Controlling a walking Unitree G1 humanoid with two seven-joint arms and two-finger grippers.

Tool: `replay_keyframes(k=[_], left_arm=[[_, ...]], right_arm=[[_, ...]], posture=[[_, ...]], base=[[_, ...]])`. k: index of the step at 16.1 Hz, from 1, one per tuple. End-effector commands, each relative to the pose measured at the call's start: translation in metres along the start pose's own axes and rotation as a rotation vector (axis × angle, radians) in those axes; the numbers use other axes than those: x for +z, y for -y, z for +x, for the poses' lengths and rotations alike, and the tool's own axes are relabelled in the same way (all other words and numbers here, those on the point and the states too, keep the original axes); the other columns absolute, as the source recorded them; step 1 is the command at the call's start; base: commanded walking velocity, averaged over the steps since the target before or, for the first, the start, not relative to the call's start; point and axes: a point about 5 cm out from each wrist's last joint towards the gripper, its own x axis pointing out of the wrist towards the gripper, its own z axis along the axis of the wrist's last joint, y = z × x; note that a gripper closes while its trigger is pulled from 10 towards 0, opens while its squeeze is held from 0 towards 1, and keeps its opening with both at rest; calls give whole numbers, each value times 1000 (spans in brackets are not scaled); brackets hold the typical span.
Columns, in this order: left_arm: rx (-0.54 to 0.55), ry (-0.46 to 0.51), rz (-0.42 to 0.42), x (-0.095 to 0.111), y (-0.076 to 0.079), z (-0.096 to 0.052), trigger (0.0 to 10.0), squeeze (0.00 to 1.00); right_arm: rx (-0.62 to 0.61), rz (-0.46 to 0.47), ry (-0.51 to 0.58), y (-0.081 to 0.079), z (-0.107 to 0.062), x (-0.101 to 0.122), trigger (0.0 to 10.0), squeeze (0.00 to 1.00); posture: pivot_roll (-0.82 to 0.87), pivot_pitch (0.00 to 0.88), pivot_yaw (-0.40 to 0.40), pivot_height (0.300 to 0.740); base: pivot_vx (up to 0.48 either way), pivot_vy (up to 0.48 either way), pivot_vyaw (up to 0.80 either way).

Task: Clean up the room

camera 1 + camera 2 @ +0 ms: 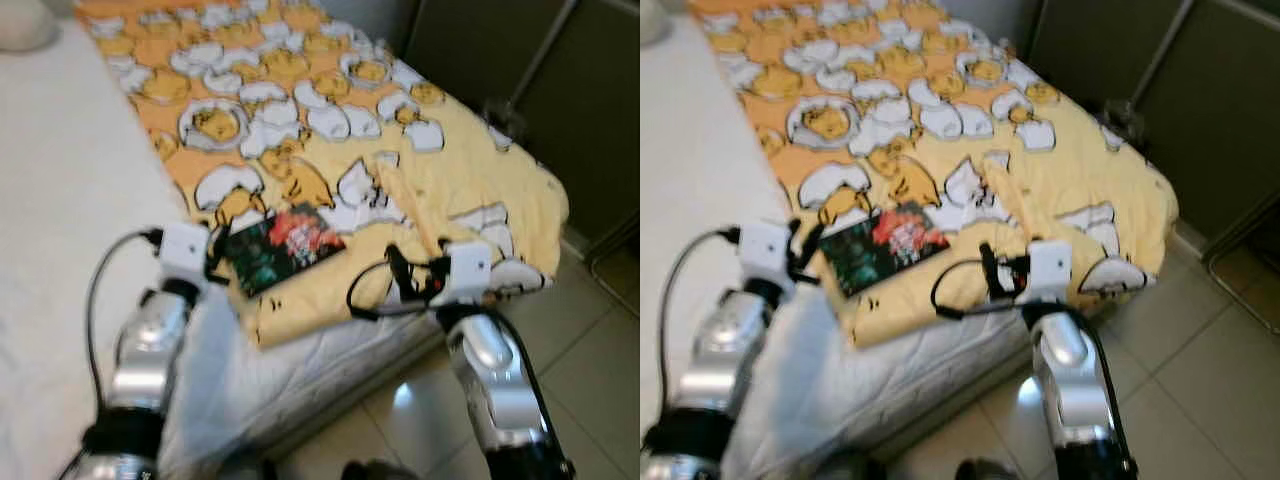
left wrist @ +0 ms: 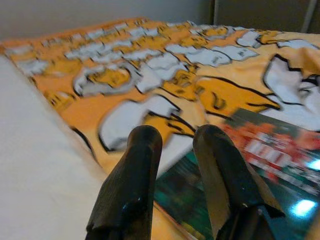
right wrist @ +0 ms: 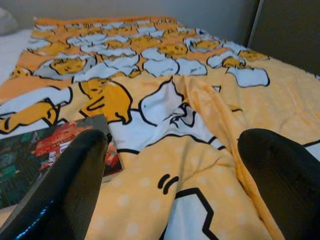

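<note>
A bed [image 1: 60, 200] with a white sheet carries a yellow and orange blanket printed with white eggshell and cartoon yolk figures [image 1: 420, 160], spread across its right part and reaching the foot corner. On the blanket's near edge lies a flat dark book with a green and red cover [image 1: 283, 247], close to the bed's edge.

The left claw [image 2: 175, 150], at the end of a silver arm, is just beside the book's left end. In the left wrist view its two black fingers [image 2: 135, 175] stand a narrow gap apart, gripping nothing, with the book's corner showing beyond the tips.

The right claw [image 3: 175, 165] hovers over the blanket to the right of the book, near the bed's foot corner. Its fingers [image 3: 70, 175] are spread wide and hold nothing; the book's right end lies just beyond the one finger.

Pale floor tiles [image 1: 580, 340] lie beside the bed, and dark cabinet doors [image 1: 500, 50] stand behind it.
</note>
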Motion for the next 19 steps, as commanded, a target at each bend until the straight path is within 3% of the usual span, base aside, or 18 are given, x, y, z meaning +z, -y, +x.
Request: replay_keyframes(k=[1,4,7,12,16,18,19], left_arm=[[-39,11,-6,4,14,2,10000,1000],[-71,-76,-59,-7,28,5,10000,1000],[-142,-132,-27,-18,39,4,10000,1000],[127,-199,-146,-36,4,6,10000,1000],[113,-213,-242,-38,4,11,10000,1000],[72,-213,-304,-37,10,16,10000,1000],[57,-215,-317,-35,12,20,10000,0]], right_arm=[[-31,-7,-6,9,-3,-3,10000,0],[-25,-16,-7,11,-3,-4,10000,0],[-26,-18,-8,14,-6,-5,10000,0],[-14,3,-8,25,-22,-12,10000,0],[25,15,-2,20,-23,-9,10000,0],[175,39,-13,-1,-21,-8,10000,0],[200,54,-21,-4,-20,-8,10000,0]], posture=[[-4,52,-39,740],[-13,44,-43,740],[-19,32,-44,740],[-38,34,-51,740],[-54,54,-53,740],[-58,61,-56,740],[-57,69,-65,740]], base=[[0,0,0],[0,0,0],[0,0,0],[0,0,0],[0,0,0],[0,0,0],[0,0,0]])
